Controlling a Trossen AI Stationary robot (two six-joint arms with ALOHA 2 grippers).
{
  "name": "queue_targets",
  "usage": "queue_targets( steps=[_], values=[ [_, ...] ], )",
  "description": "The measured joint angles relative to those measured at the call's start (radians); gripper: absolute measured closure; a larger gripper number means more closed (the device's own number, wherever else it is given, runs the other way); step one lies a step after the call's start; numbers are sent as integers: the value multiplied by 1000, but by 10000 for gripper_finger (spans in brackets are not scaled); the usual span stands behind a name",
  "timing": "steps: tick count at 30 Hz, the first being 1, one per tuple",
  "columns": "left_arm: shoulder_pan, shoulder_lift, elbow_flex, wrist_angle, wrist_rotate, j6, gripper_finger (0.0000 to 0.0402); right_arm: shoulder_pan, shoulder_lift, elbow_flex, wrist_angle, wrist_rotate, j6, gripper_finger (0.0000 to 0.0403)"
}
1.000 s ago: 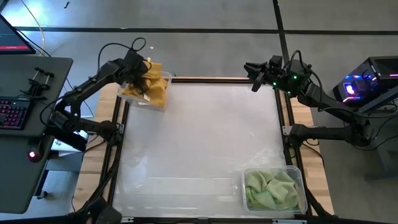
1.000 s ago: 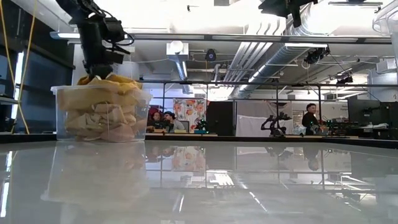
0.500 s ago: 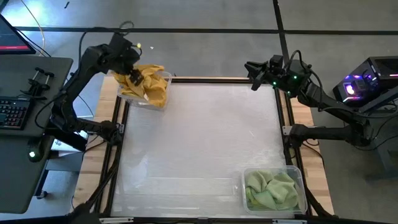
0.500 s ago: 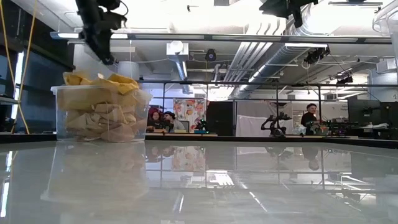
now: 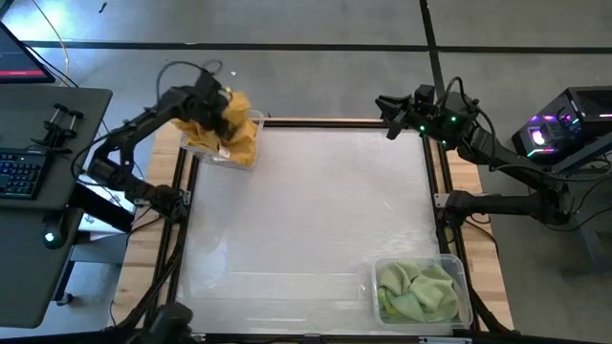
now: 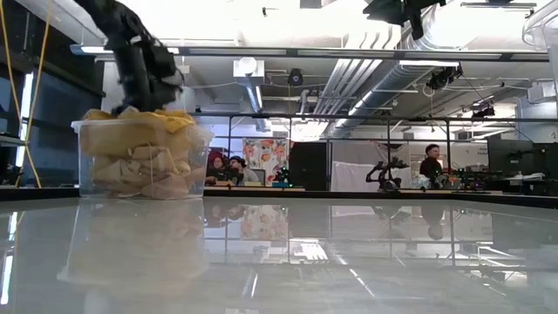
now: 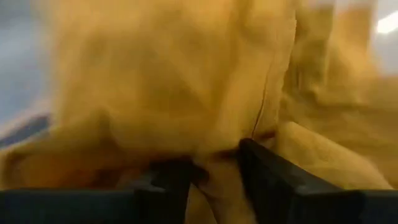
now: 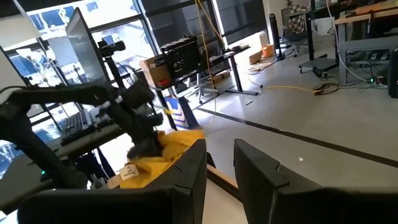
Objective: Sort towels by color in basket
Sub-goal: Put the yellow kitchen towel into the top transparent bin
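Observation:
A clear bin (image 5: 251,122) at the table's far left corner holds a pile of mustard yellow towels (image 5: 237,134), also seen in the low view (image 6: 139,153). My left gripper (image 5: 212,107) is down on top of this pile, partly open in the yellow cloth (image 7: 211,93). A second clear bin (image 5: 457,269) at the near right holds light green towels (image 5: 416,291). My right gripper (image 5: 387,117) waits in the air over the table's far right corner, slightly open and empty. No pink or peach towels show. My left gripper has a bunched fold of the top yellow towel (image 7: 214,158) between its two fingers (image 7: 261,171). It comes from above, slanting down into the pile. The towel rests on the other towels in the bin; one layer or several, I cannot tell.
The glossy white tabletop (image 5: 316,210) spreads between the two bins. Dark frame rails run along its left and right edges (image 5: 182,220). A desk with a keyboard (image 5: 24,172) stands left of the table. People sit in the room behind (image 6: 225,166).
My left gripper rose off the yellow pile toward the table's far left, leaving the towels in the bin, then came back down onto the top of the pile. The top yellow cloth has shifted and now stands bunched by the gripper.

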Motion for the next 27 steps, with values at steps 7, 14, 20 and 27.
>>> queue_targets(
  steps=[7,14,20,27],
  values=[
    [-53,62,-165,97,-27,83,327,0,0,0,-24,-2,1,327],
    [-55,92,-134,70,-19,101,336,0,0,0,-29,-3,3,327],
    [-59,53,42,-125,-16,109,292,0,0,0,-37,-3,-5,327],
    [-83,13,284,-439,-7,-56,269,0,0,0,-48,-3,-7,327]
  ],
)
